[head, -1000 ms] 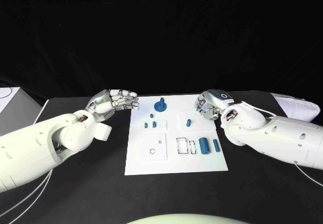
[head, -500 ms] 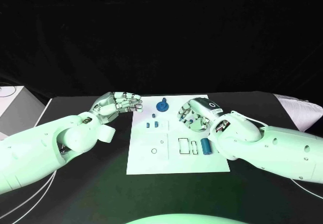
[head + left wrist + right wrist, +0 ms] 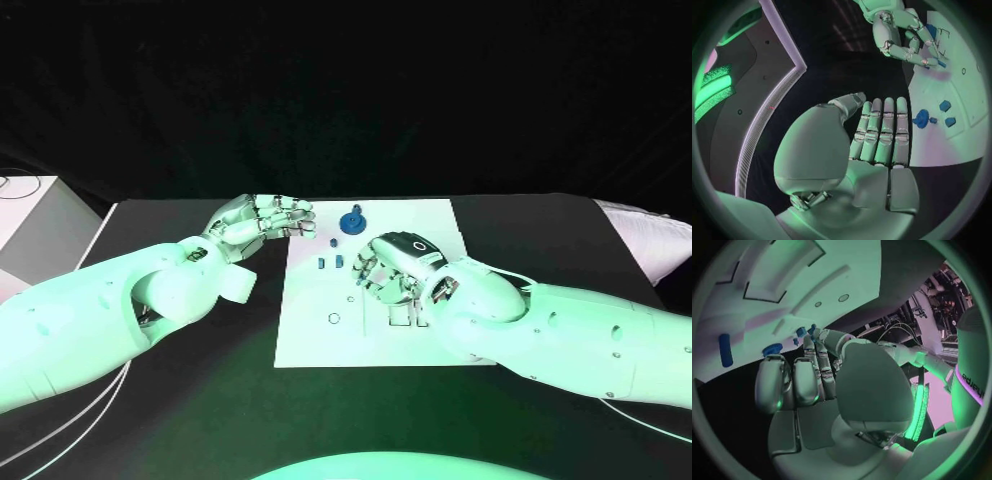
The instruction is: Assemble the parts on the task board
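The white task board (image 3: 310,340) lies mid-table. A blue knob part (image 3: 355,220) stands at its far edge, with three small blue pieces (image 3: 329,264) nearer me. My right hand (image 3: 389,265) hovers over the board's middle, fingers curled down; its arm hides the parts on the near right. In the left wrist view the right hand (image 3: 901,35) has its fingertips at a small blue piece (image 3: 941,63); whether it holds it is unclear. The right wrist view shows a blue cylinder (image 3: 724,350) on the board (image 3: 773,295). My left hand (image 3: 267,220) sits by the board's far left corner, fingers curled, holding nothing.
A white box (image 3: 29,215) stands at the table's far left and a pale object (image 3: 656,235) at the far right edge. Cables (image 3: 58,425) trail along the near left of the black table.
My right hand has moved from the board's far right edge leftward and nearer, now over the middle and covering the small piece and cylinders. The left hand has hardly moved.
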Robot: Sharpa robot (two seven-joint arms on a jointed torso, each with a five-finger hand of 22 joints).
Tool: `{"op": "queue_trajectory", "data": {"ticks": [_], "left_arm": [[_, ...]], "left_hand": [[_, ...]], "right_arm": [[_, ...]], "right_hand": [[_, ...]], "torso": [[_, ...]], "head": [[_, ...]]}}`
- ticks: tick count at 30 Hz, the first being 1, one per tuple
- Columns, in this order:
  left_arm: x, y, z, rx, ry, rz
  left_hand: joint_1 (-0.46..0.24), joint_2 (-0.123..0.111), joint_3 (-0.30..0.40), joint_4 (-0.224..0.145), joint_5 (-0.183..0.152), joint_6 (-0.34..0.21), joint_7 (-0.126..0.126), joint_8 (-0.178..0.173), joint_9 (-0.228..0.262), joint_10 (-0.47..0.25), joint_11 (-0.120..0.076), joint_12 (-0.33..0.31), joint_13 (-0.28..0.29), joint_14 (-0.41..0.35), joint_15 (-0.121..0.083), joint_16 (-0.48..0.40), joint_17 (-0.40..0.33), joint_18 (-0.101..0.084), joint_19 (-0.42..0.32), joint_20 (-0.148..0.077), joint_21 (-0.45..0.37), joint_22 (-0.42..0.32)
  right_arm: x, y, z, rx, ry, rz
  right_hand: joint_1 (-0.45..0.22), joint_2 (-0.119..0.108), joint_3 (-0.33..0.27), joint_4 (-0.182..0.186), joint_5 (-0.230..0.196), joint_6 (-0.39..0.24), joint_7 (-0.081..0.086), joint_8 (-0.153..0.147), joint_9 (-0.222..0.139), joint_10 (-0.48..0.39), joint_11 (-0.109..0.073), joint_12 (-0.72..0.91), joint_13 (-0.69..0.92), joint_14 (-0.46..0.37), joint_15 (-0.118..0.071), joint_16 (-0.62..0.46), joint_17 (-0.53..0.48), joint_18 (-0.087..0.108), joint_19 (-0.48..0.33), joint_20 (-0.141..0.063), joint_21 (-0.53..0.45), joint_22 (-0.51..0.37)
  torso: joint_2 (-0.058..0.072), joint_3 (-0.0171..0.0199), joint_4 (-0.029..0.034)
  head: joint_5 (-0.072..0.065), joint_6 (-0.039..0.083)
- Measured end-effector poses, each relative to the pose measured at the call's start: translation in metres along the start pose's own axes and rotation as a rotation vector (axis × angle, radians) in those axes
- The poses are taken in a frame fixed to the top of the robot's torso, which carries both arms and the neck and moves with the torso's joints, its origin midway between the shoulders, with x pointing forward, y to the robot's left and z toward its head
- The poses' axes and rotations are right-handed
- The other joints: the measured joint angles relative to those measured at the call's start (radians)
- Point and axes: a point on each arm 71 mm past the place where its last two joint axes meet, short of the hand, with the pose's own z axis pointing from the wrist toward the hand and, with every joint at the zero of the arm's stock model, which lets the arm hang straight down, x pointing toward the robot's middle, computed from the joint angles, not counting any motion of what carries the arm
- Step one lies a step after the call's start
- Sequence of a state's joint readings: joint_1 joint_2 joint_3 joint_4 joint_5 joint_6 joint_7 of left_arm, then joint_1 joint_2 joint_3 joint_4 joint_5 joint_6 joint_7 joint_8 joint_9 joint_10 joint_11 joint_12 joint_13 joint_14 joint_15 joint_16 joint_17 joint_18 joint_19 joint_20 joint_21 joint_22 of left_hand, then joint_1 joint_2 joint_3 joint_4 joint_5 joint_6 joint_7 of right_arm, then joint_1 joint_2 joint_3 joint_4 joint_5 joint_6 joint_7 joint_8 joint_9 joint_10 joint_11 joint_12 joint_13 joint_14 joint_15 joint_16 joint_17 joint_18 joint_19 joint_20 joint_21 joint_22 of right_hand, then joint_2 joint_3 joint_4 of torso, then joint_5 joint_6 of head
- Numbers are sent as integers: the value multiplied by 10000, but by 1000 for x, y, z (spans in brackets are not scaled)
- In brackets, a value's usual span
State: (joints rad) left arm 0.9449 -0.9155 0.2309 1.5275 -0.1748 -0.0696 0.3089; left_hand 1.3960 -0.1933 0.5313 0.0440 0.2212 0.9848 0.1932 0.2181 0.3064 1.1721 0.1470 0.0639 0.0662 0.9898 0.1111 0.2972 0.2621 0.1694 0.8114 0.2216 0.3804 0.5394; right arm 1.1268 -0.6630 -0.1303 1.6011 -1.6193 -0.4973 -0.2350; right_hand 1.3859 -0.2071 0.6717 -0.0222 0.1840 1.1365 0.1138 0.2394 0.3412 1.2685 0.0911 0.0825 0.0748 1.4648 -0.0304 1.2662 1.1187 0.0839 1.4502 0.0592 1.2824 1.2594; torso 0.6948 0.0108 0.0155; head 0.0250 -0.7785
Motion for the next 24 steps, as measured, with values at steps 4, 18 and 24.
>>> {"op": "queue_trajectory", "data": {"ticks": [4,18,24], "left_arm": [[0,0,0,-20,-57,9],[1,1,0,-83,-168,11],[1,1,0,-110,-189,3]], "left_hand": [[-12,12,0,0,0,0,0,0,-10,1,-1,0,0,0,0,-49,0,-1,36,36,-39,-16],[-11,12,0,0,0,-35,35,-37,-21,2,-1,0,0,0,0,-49,11,0,36,36,-85,-45],[-11,12,0,0,0,-35,35,-37,-20,2,-2,0,0,0,0,-49,11,0,35,36,-85,-44]], "right_arm": [[9,4,2,8,218,-35],[21,10,8,89,612,-224],[23,9,9,143,724,-303]], "right_hand": [[0,0,0,0,-2,0,0,0,0,0,0,-12,0,0,0,0,-2,1,0,0,0,-15],[-16,-16,-1,0,-28,-1,0,-1,8,0,0,-73,1,1,1,0,-25,1,0,0,1,-15],[-39,-39,-2,0,-29,-1,0,-1,8,-1,0,-34,1,1,2,0,-25,2,0,0,1,-15]], "torso": [[8,3,8],[12,11,-1],[12,7,-7]], "head": [[44,-23],[170,-111],[207,-145]]}}
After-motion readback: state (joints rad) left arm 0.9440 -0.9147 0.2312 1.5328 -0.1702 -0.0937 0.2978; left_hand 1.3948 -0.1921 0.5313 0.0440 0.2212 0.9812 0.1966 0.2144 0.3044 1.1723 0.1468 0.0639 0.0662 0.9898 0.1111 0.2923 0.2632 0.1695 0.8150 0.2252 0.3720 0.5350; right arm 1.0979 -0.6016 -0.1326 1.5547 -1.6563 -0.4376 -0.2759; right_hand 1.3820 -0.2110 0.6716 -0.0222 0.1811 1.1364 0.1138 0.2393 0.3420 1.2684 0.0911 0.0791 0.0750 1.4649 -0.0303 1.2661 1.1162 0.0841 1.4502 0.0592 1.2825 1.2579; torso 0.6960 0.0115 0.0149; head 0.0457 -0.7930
